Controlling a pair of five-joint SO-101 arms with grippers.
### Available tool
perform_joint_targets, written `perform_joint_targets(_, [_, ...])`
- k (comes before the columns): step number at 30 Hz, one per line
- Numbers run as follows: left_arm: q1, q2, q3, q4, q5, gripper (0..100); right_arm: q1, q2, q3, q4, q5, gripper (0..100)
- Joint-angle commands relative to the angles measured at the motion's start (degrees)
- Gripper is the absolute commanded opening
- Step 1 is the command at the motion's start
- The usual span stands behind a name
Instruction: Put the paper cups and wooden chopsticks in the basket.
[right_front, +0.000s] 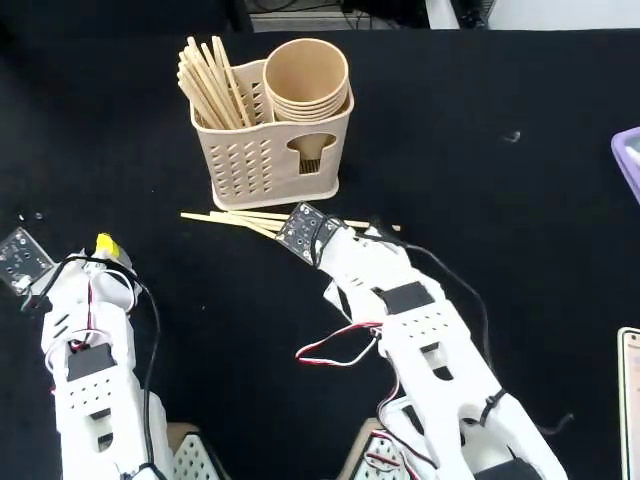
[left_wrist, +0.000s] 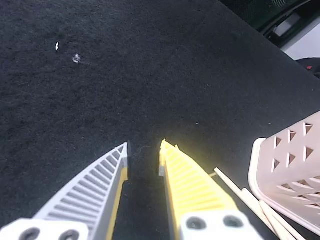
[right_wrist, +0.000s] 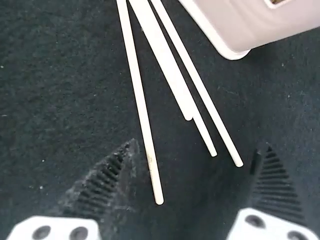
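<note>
The beige basket (right_front: 270, 160) stands at the back middle of the black table. It holds a stack of paper cups (right_front: 305, 75) on one side and a bundle of wooden chopsticks (right_front: 210, 85) on the other. Several loose chopsticks (right_front: 235, 218) lie flat just in front of it. My right gripper (right_front: 308, 222) hangs low over them, open; their ends (right_wrist: 170, 85) lie between its fingers (right_wrist: 196, 150), near a basket corner (right_wrist: 235, 25). My left gripper (right_front: 105, 245) sits at the near left, narrowly open and empty (left_wrist: 144, 145), with the basket (left_wrist: 295, 165) and the loose chopsticks (left_wrist: 250, 197) off to its side.
A purple object (right_front: 628, 155) pokes in at the right edge, and a white flat item (right_front: 630, 400) lies farther forward on that edge. Bare black cloth spreads left and right of the basket.
</note>
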Motion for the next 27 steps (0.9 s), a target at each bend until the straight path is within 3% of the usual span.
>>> perform_joint_targets(1, [-0.04,-0.79,-0.57,-1.58,0.0,12,-0.18,-1.19,-0.22,-1.49,0.44,35.6])
perform_joint_targets(9, [-0.04,-0.79,-0.57,-1.58,0.0,12,10.2,4.97,-2.86,-1.49,-0.09,20.2])
perform_joint_targets(13, [-0.04,-0.79,-0.57,-1.58,0.0,12,16.97,7.87,-4.53,-2.37,-10.73,11.7])
perform_joint_targets(18, [-0.04,-0.79,-0.57,-1.58,0.0,12,21.19,16.92,-15.6,1.05,-21.27,13.3])
perform_joint_targets(22, [-0.04,-0.79,-0.57,-1.58,0.0,12,19.6,28.35,-28.18,6.95,-26.11,19.7])
perform_joint_targets(27, [-0.04,-0.79,-0.57,-1.58,0.0,12,17.67,37.76,-39.08,7.74,-30.59,16.8])
